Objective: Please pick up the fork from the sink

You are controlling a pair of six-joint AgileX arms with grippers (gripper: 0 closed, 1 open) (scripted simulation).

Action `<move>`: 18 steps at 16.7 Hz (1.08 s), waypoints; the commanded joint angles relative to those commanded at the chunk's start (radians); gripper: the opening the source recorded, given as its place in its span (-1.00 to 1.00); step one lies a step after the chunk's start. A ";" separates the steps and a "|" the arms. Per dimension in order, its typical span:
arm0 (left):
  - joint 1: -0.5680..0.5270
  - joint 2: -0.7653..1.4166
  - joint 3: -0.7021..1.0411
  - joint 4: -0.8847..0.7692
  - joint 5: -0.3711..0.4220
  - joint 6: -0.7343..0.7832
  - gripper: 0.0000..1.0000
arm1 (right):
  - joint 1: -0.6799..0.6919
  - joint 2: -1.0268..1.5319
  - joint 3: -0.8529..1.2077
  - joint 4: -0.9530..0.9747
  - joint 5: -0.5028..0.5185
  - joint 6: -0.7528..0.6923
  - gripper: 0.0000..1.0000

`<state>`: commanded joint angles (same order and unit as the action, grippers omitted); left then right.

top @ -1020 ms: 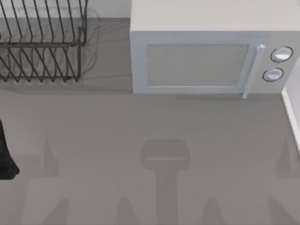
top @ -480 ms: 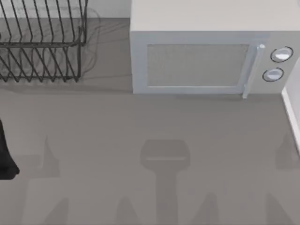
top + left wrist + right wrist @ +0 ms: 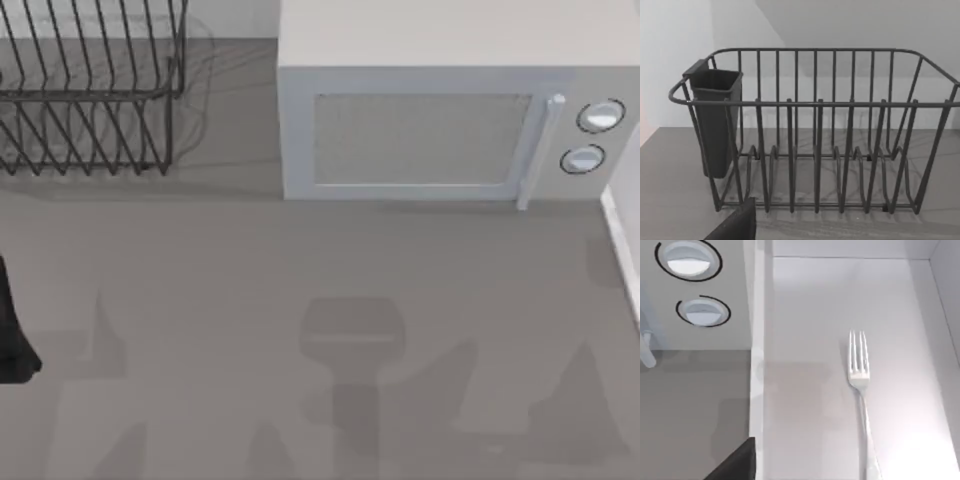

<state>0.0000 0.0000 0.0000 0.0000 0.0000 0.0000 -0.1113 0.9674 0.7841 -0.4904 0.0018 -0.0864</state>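
Note:
The fork (image 3: 860,385) is slim and silvery. It lies flat on the pale floor of the sink (image 3: 805,330), apart from the walls, and its handle runs out of the picture. A black part of my right gripper (image 3: 737,464) shows over the sink's rim (image 3: 757,370), to the side of the fork and not touching it. My left arm (image 3: 12,335) stays parked at the table's left edge. A black part of my left gripper (image 3: 735,226) faces the wire rack (image 3: 815,130).
A white microwave (image 3: 430,110) stands at the back, its two knobs (image 3: 695,285) close to the sink's rim (image 3: 622,250) at the right. The dark wire dish rack (image 3: 85,90) with a cutlery cup (image 3: 715,120) stands at the back left.
The shadows on the lower right of the table have shifted toward the back and changed shape, so the right arm is moving. The left arm has not moved.

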 joint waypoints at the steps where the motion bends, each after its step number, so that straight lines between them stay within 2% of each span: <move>1: 0.000 0.000 0.000 0.000 0.000 0.000 1.00 | -0.011 0.100 0.082 -0.051 0.000 -0.010 1.00; 11: 0.000 0.000 0.000 0.000 0.000 0.000 1.00 | -0.104 1.006 0.838 -0.516 0.002 -0.103 1.00; 15: 0.000 0.000 0.000 0.000 0.000 0.000 1.00 | -0.126 1.234 1.032 -0.634 0.002 -0.129 1.00; 18: 0.000 0.000 0.000 0.000 0.000 0.000 1.00 | -0.134 1.317 1.103 -0.677 0.002 -0.138 1.00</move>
<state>0.0000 0.0000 0.0000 0.0000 0.0000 0.0000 -0.2453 2.2846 1.8869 -1.1671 0.0040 -0.2245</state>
